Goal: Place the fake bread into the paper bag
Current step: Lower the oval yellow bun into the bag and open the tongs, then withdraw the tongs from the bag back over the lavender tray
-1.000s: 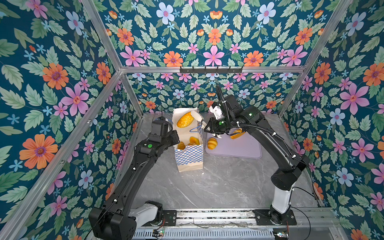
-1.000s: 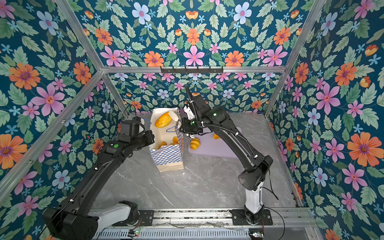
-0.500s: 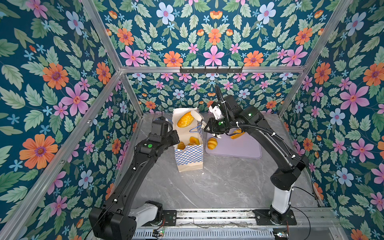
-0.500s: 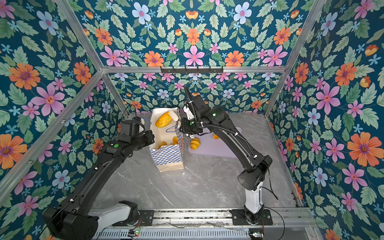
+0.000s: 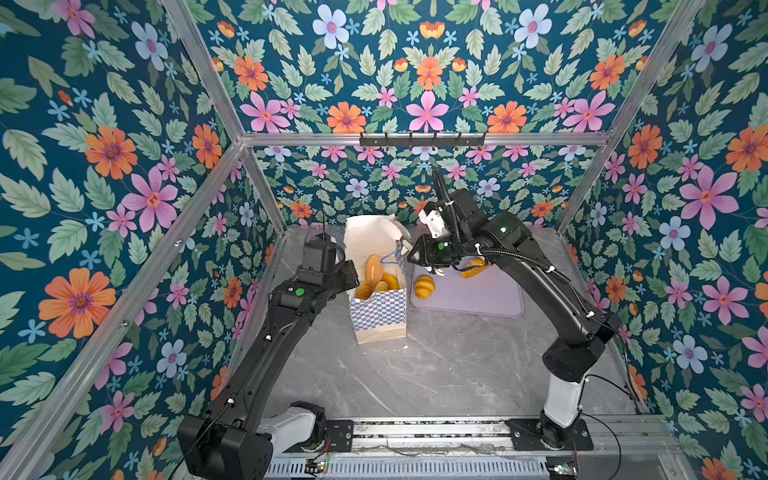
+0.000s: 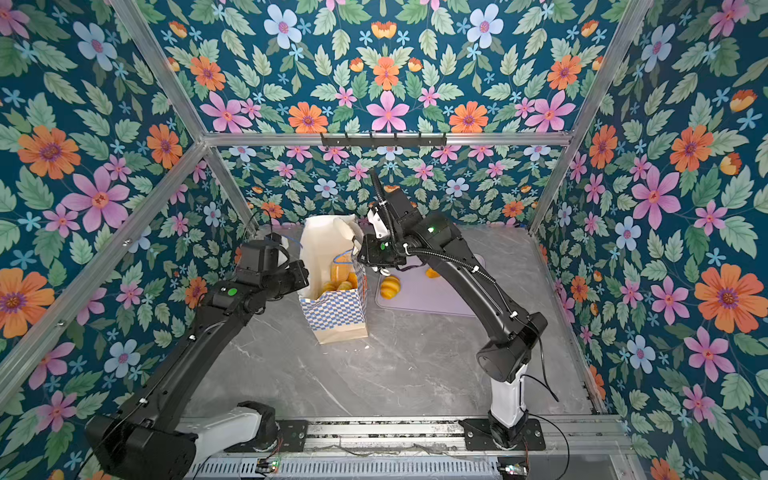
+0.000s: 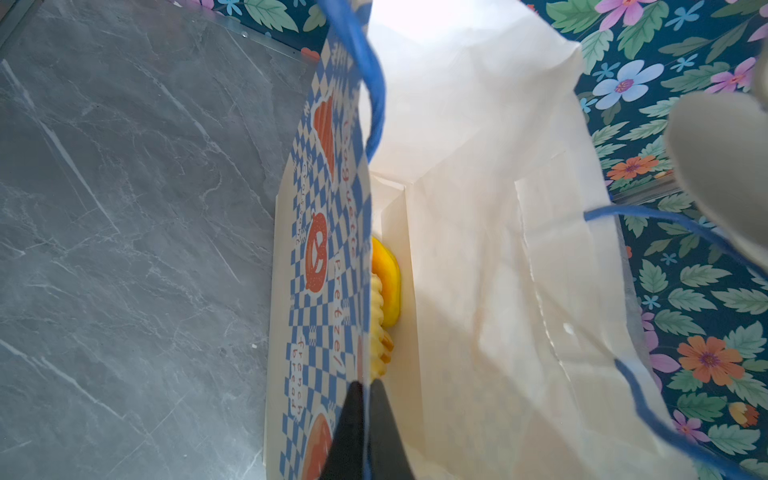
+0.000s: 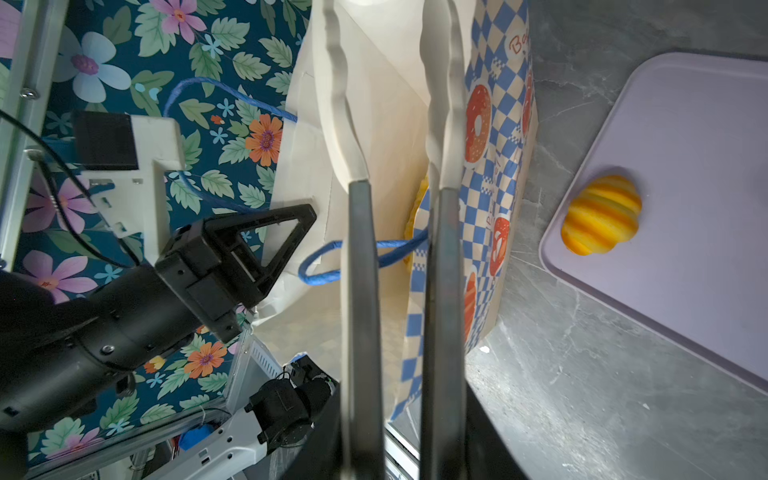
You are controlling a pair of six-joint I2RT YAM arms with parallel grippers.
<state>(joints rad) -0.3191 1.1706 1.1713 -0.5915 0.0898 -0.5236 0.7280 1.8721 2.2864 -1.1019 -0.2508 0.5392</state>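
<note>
Now, paper bag from above: in both top views the paper bag (image 5: 379, 309) (image 6: 337, 309) stands upright on the grey marble table (image 5: 436, 374), mouth open, between the two arms.
Fake bread from above: several golden pieces of fake bread (image 5: 376, 274) (image 6: 343, 279) sit piled together down inside the bag.
Lilac tray: the lilac tray (image 5: 478, 301) lies just beside the bag, on its right. A croissant (image 5: 424, 286) (image 6: 390, 286) rests on the tray near the bag. A loaf (image 5: 473, 268) sits farther back, partly hidden by the right arm.
Left gripper from above: the left gripper (image 5: 349, 276) is right at the bag's left rim, and from up here I can't read its jaws.
Right gripper from above: the right gripper (image 5: 409, 250) hangs at the bag's right rim, close by a blue cord handle (image 5: 388, 258).
Left wrist view, grip: the black fingers (image 7: 353, 419) are pressed together, pinching the top edge of the bag's checkered wall (image 7: 324, 249).
Left wrist view, bread: a yellow ridged piece (image 7: 386, 286) lies at the bottom, tight against that wall.
Right wrist view, jaws: the gripper holds a pair of tongs, their two arms a narrow gap apart, pointing into the bag's mouth, with the blue cord crossing behind them.
Right wrist view, contact: one arm of the tongs lines up along the checkered wall, but whether it touches I can't tell.
Right wrist view, bread: a yellow sliver (image 8: 419, 199) peeks out inside the bag, and the croissant (image 8: 600, 216) sits out on the tray (image 8: 685, 145).
</note>
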